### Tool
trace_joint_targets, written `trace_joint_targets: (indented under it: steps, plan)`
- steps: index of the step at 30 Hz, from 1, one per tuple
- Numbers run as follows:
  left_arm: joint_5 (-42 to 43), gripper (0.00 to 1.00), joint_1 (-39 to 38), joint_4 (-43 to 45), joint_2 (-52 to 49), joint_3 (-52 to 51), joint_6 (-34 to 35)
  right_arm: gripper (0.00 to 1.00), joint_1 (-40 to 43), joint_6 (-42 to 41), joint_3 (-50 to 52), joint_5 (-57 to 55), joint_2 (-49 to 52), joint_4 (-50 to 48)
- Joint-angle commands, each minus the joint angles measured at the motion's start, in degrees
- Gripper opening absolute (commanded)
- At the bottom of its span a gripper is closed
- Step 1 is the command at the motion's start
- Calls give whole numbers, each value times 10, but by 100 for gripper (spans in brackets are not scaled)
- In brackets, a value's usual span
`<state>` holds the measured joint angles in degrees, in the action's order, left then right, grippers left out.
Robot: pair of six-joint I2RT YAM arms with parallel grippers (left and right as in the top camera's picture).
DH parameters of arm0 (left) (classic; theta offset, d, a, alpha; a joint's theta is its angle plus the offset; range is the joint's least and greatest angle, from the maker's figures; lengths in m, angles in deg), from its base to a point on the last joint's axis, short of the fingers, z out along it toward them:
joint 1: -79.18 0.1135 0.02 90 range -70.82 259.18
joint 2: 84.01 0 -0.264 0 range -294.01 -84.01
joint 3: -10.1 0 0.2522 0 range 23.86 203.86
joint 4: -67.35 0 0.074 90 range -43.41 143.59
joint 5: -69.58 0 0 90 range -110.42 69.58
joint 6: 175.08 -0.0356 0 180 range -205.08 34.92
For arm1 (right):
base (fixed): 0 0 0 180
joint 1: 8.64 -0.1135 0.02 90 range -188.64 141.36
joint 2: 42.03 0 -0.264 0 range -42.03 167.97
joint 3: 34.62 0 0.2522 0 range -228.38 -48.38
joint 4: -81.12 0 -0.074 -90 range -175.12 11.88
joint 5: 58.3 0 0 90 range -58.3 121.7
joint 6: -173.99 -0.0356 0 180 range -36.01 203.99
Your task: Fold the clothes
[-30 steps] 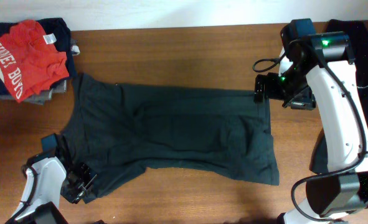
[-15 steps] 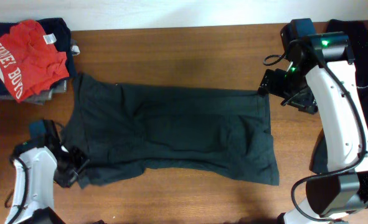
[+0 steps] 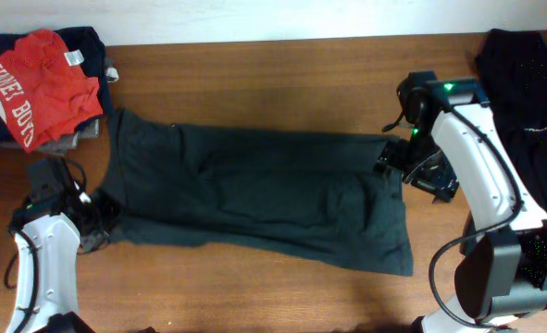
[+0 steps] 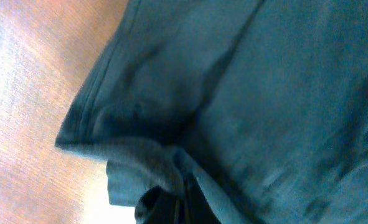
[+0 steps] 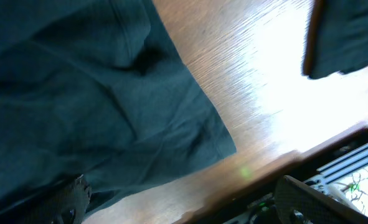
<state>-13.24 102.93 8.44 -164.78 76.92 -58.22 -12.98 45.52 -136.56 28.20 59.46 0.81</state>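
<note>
Since a second ago, the left gripper (image 3: pixel 94 224) has swung from the near-left corner of the brown wooden table (image 3: pixel 282 74) up along its left edge. The right gripper (image 3: pixel 391 163) has dropped from the shirt's far-right corner to hover over the cloth just below it.

We see the dark grey-green cotton T-shirt (image 3: pixel 264 199) spread flat across the middle of the table. It is lightly wrinkled, and its near-left flap is now drawn in towards the left edge.

The left arm lies low along that edge, its jaws clamped on a bunched fold of the shirt. The right arm reaches in from the right edge, its jaws apart over the hem.

A red T-shirt with white lettering (image 3: pixel 42 83) tops a pile in the far-left corner. A black garment (image 3: pixel 523 92) lies along the right edge.
</note>
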Motion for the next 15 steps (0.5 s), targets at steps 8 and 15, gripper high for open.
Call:
trace_joint_targets:
  steps: [8,15]
  plan:
    - [8,69,-1,96,6,7,20,99,-6,-39,60,30,-26,-14]
    - [8,99,-1,95,1,7,20,99,-60,-118,114,35,-96,-7]
